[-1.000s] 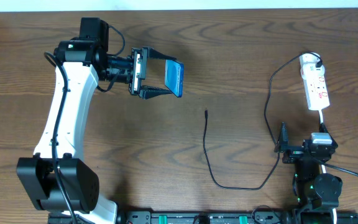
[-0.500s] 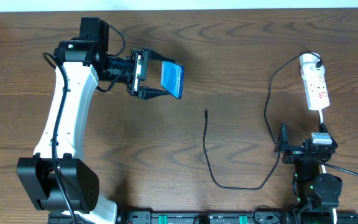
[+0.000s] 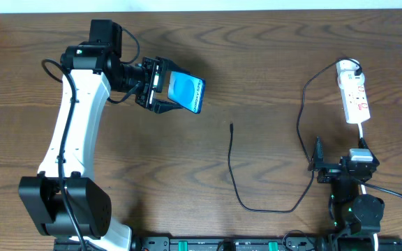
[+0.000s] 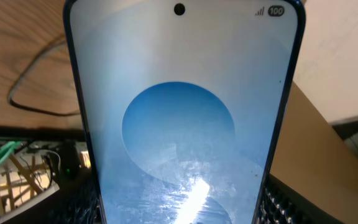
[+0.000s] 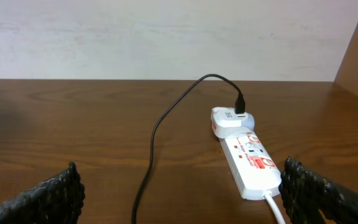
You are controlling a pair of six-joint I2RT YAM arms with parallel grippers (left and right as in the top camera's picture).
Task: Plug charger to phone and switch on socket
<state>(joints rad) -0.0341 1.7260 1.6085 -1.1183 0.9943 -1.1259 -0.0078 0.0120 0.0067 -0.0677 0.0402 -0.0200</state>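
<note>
- The wooden table (image 3: 152,174) carries everything, with the two arms at opposite sides
- The left arm (image 3: 72,118), white with black joints, reaches up from the near-left corner and bends right at the far side
- The charger (image 3: 301,118), a thin black cable, leaves a white adapter at the far end of the socket. It curves down the right side, loops along the near edge and climbs to mid-table
- The right arm (image 3: 354,188) sits folded at the near right, just beside the cable's right-hand run
- The socket (image 3: 353,94), a white strip with red marks, lies at the far right, its white lead trailing toward the right arm
- The phone (image 3: 187,92) is far left of centre, tilted, its blue screen turned to the wrist camera, well apart from the cable
- The left gripper (image 3: 175,89) is clenched on the phone, one finger on each long edge
- The right gripper (image 5: 179,202) is released, fingers spread wide with nothing between them, facing the socket
- The plug tip (image 3: 231,126), the cable's free end, lies bare on the wood between phone and socket
</note>
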